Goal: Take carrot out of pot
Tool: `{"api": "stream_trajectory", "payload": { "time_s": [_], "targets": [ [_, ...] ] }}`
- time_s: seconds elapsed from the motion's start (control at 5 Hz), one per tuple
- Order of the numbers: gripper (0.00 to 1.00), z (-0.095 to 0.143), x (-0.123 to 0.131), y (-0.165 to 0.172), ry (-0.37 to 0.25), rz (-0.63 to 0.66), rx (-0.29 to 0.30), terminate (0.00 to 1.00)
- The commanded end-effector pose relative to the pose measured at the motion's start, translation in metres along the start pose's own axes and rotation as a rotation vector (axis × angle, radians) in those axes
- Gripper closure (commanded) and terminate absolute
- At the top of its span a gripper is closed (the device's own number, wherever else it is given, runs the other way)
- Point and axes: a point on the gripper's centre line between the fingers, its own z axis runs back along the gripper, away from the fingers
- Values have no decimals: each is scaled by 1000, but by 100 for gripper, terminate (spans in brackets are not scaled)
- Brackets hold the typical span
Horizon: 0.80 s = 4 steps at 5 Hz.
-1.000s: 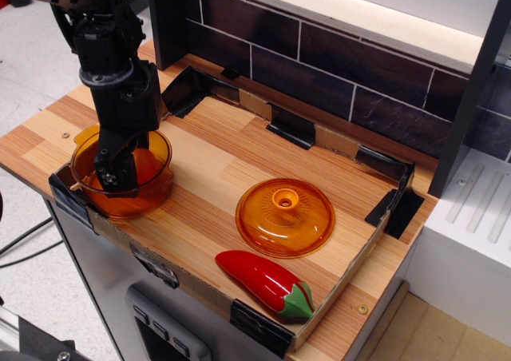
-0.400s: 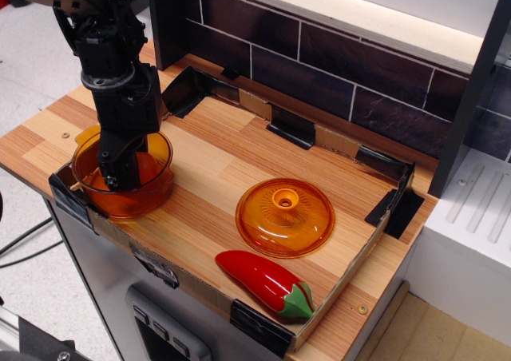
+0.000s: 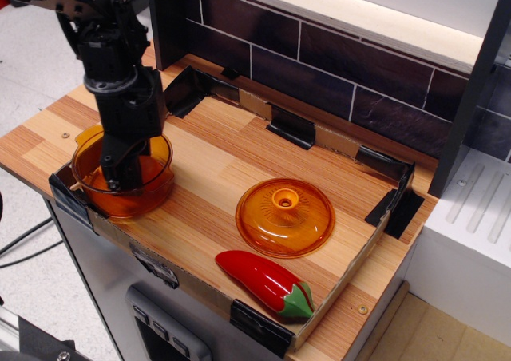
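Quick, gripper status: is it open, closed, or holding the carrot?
Gripper: down inside the pot, around the carrot; whether it is open or closed on it cannot be told.

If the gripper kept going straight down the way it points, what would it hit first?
Probably the small orange plastic carrot inside the round translucent amber pot; the black gripper already reaches into it, though depth is unclear.

A toy kitchen set up as a robot test rig: a small wooden counter fenced with taped cardboard strips, a dark tiled backsplash across the top, a white sink drainboard at right, bare floor lower left.
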Motion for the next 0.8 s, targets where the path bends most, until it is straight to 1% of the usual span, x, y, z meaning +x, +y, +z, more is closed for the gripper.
{"api": "stream_trajectory", "payload": {
  "time_s": [0.0,0.2,0.4,0.6],
  "targets": [
    [100,78,-4,25,-137,131,77,0],
    [100,109,-1,35,-214,190,120,0],
    [100,110,15,58,-221,275,101,0],
    [100,79,39,79,-154,295,95,0]
  ]
}}
